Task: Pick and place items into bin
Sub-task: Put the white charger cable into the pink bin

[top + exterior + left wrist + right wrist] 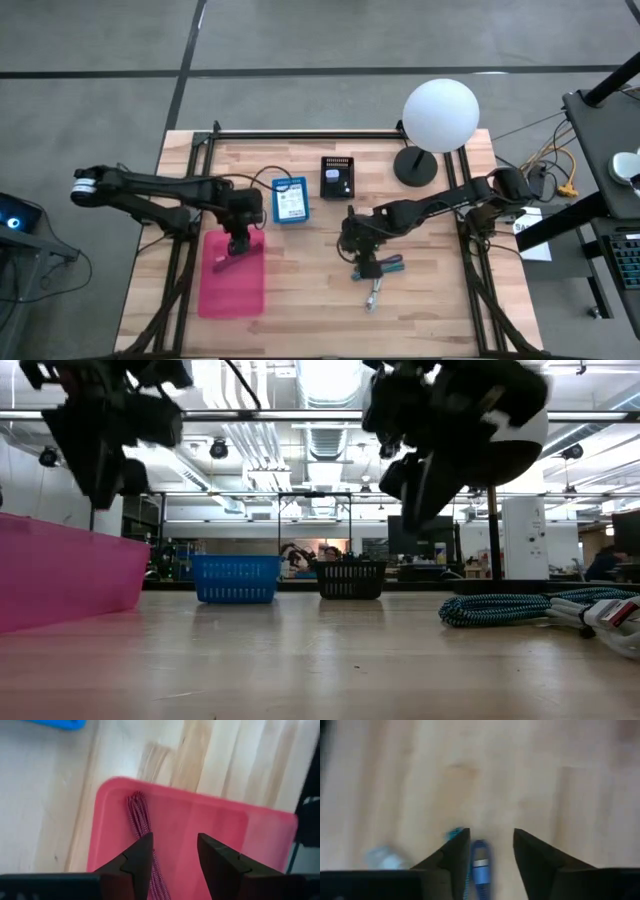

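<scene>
A magenta braided cord lies on the floor of the pink bin at the table's left. My left gripper hangs open above the bin, clear of the cord. My right gripper is open above the table's middle and holds nothing. In its wrist view a blue-tipped cord end shows on the table between the fingers. Teal and purple cords and a silvery piece lie on the wood beside it. A pale-blue piece is nearby.
A small blue basket and a black basket stand at the table's far middle. A white ball lamp stands on its dark base at the far right. Bare wood lies along the near edge.
</scene>
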Motion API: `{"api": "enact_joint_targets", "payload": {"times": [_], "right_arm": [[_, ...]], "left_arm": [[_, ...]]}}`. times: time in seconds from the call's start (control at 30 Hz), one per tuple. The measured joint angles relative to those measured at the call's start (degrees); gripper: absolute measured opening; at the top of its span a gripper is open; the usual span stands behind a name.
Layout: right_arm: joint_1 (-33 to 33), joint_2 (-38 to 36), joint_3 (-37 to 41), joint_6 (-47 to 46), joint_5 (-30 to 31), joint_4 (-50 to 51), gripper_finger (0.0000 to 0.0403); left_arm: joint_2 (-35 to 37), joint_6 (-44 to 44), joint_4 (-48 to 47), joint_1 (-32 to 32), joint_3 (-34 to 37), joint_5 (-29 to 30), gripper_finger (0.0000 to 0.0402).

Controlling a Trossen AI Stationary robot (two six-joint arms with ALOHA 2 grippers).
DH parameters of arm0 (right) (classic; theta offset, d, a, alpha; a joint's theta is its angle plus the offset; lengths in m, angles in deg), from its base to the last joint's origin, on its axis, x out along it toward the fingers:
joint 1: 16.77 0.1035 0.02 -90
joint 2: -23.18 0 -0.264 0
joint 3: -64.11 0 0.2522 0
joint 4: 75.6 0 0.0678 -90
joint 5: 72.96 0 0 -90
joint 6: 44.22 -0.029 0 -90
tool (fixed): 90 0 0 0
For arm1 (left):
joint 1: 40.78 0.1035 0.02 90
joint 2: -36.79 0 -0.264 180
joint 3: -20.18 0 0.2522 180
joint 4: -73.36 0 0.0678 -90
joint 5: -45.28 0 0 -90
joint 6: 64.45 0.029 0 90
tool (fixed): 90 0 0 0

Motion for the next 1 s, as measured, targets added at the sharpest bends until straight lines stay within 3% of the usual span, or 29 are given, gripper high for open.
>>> {"api": "enact_joint_targets", "payload": {"times": [0.17,0.27,0.37,0.63,1.0], "right_arm": [[1.46,-0.07,0.0,5.32,-10.21,1.44,0.0189],[3.69,-0.13,0.0,10.88,-12.76,5.14,0.0209],[6.68,-0.04,0.13,17.76,-11.21,9.34,0.0216],[13.01,0.13,1.72,28.69,1.37,10.3,0.0201],[14.0,1.5,3.98,35.06,0.68,8.23,0.0176]], "left_arm": [[5.33,-4.05,2.22,0.0,0.0,2.96,0.0137],[8.39,-5.7,2.99,0.0,0.0,3.48,0.0138],[10.7,-7.13,4.77,0.0,0.0,4.76,0.0138],[13.27,-7.31,9.72,0.0,0.0,8.1,0.0138],[10.21,-7.2,14.22,0.0,0.04,10.38,0.0138]]}}
